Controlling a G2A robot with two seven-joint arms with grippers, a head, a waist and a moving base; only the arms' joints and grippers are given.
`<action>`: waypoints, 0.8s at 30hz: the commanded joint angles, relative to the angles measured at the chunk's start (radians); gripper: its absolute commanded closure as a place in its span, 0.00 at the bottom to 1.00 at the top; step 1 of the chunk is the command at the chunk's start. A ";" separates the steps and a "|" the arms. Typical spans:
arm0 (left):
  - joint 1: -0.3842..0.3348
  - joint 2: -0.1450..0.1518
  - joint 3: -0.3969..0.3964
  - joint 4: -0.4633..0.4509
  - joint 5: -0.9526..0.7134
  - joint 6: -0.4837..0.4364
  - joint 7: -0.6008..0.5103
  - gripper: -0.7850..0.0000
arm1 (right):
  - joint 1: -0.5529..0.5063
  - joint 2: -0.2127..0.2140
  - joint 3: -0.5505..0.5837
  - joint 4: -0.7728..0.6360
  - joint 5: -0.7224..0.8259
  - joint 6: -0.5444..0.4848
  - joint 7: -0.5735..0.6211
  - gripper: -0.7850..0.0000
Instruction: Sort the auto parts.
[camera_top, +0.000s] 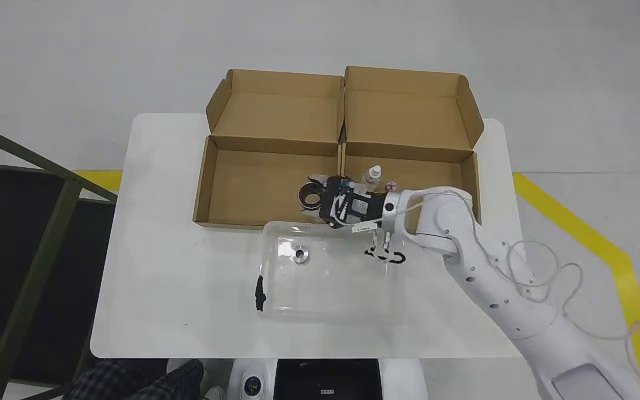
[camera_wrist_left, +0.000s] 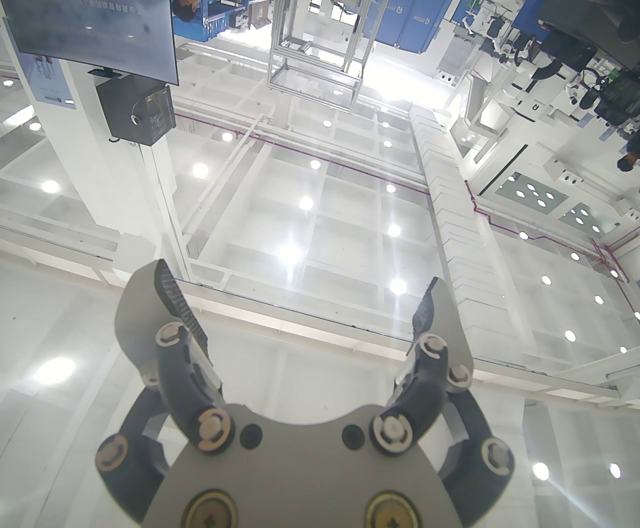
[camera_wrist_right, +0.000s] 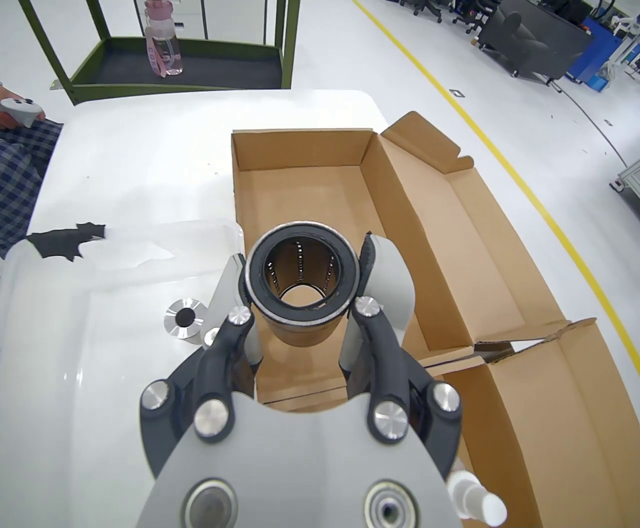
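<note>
Right tool (camera_wrist_right: 302, 290): clamped on a black cylindrical bearing (camera_wrist_right: 300, 322), held over an open cardboard box (camera_wrist_right: 320, 200) on the white worktop (camera_wrist_right: 150, 165). Left tool (camera_wrist_left: 297, 280): fingers spread wide, gripping nothing. Silver round part (camera_wrist_right: 185, 320): just beside the box.

The right arm (camera_top: 500, 290) is white, segmented, with thin pale cables; left tool (camera_wrist_left: 297, 275) and right tool (camera_wrist_right: 305, 255) show grey plates, black links, round screws

Bright even overhead light, ceiling lamps (camera_wrist_left: 290, 252) flaring in streaks, glare on white table (camera_wrist_right: 150, 165)
</note>
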 joint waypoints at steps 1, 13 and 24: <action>0.000 0.000 0.000 0.000 0.000 0.000 0.000 0.00 | 0.018 -0.008 -0.015 0.027 0.001 0.011 0.008 1.00; 0.000 0.000 0.000 0.000 0.000 0.000 0.000 0.00 | 0.081 -0.049 -0.082 0.136 -0.008 0.072 0.076 1.00; 0.000 0.000 0.000 0.000 0.000 0.000 0.000 0.00 | 0.120 -0.087 -0.136 0.202 -0.007 0.100 0.122 1.00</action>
